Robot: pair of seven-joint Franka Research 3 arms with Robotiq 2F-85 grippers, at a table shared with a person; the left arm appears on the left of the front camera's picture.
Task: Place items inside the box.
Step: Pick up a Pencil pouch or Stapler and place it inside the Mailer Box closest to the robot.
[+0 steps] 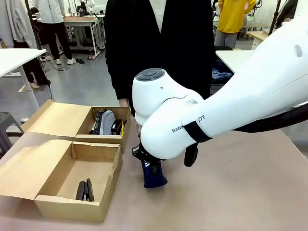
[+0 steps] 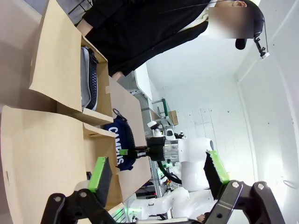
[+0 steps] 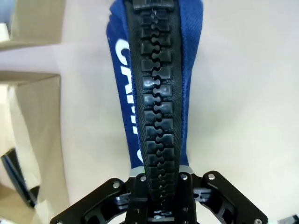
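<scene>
A navy zip pencil case (image 1: 154, 176) lettered in white hangs upright just above the table, right of the near box (image 1: 77, 211). My right gripper (image 1: 146, 156) is shut on its top edge. The right wrist view looks down its black zipper (image 3: 154, 93), pinched at the gripper (image 3: 159, 189). A black stapler (image 1: 85, 190) lies in the near box. The far box (image 1: 102, 141) holds a grey pencil case (image 1: 106, 121) and a yellow knife (image 1: 123, 129). My left gripper (image 2: 158, 171) is open, its green pads (image 2: 100, 172) apart, looking across at the navy case (image 2: 122, 140).
A person in black (image 1: 159, 48) stands at the far side, one hand (image 1: 124, 102) by the far box. Both boxes have their flaps (image 1: 29, 168) spread to the left. Bare table (image 1: 240, 192) lies to the right of the held case.
</scene>
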